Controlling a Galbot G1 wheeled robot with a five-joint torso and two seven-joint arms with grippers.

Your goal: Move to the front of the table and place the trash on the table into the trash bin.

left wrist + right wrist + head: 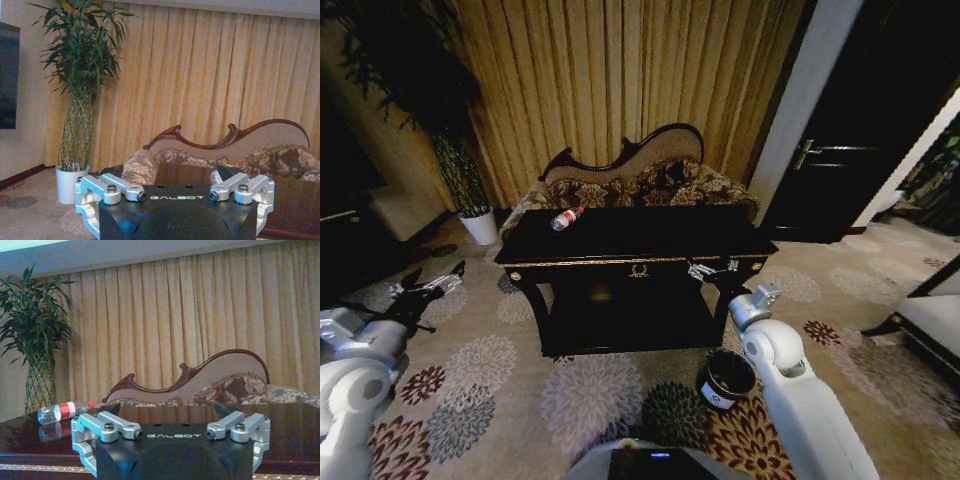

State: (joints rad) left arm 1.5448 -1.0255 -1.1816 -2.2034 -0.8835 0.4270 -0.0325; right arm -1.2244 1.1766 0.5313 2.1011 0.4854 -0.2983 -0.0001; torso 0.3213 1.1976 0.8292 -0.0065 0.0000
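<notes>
- While facing the table [650,245]: bottle [565,218] lying on its far left corner, bin [725,378] sitting on the carpet at front right.
- Right gripper [712,268] hovering spread at the front edge.
- Left gripper [432,284] hanging spread, well off left.

Both arms wore smooth, rounded white shells with grey joint rings. The left black-fingered, silver-linked gripper [432,285] had dark slim fingers on pale metal brackets. The right black-and-silver gripper [712,268] matched it. Up close, each wrist carried a matte black housing stamped "GALBOT" in pale letters, flanked by silver linkage bars [111,426] with round dark-centred bolts. A dark panel with a small blue light sat on the white torso.
</notes>
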